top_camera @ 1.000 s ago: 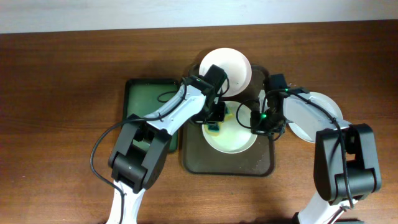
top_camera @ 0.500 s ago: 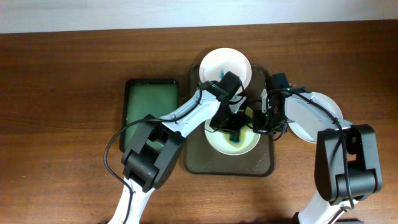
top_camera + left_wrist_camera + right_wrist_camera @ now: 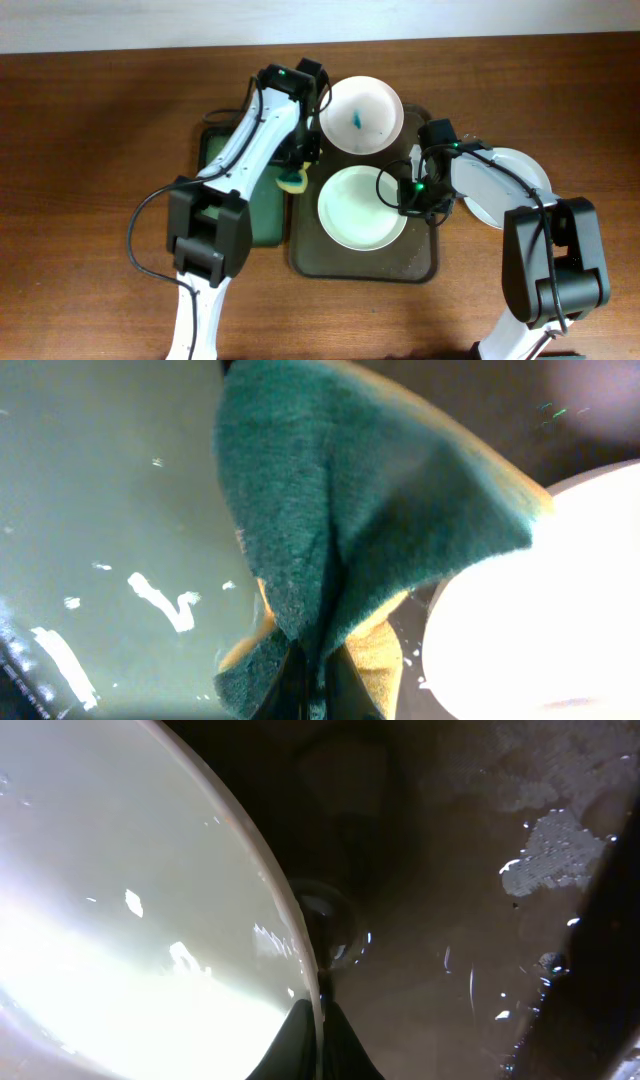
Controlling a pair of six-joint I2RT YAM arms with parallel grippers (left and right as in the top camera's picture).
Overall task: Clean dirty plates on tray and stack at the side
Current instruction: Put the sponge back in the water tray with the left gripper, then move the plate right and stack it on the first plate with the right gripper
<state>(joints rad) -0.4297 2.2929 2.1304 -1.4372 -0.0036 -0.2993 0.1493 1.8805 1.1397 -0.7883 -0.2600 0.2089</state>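
Note:
A dark brown tray (image 3: 365, 268) holds two white plates. The near plate (image 3: 362, 208) looks clean; the far plate (image 3: 362, 115) has a blue smear. My left gripper (image 3: 292, 178) is shut on a green and yellow sponge (image 3: 293, 183), held over the edge between the green basin and the tray; the sponge fills the left wrist view (image 3: 350, 530). My right gripper (image 3: 409, 192) is shut on the right rim of the near plate, seen edge-on in the right wrist view (image 3: 305, 960). Another white plate (image 3: 505, 190) lies on the table at the right.
A green basin (image 3: 230, 165) sits left of the tray; its wet bottom shows in the left wrist view (image 3: 100, 540). The tray floor is wet in the right wrist view (image 3: 470, 920). Bare wooden table (image 3: 100, 200) surrounds everything.
My left gripper has carried the sponge off the near plate, leftward to the basin's edge. The near plate now shows no blue smear. The right gripper has kept its hold on the rim.

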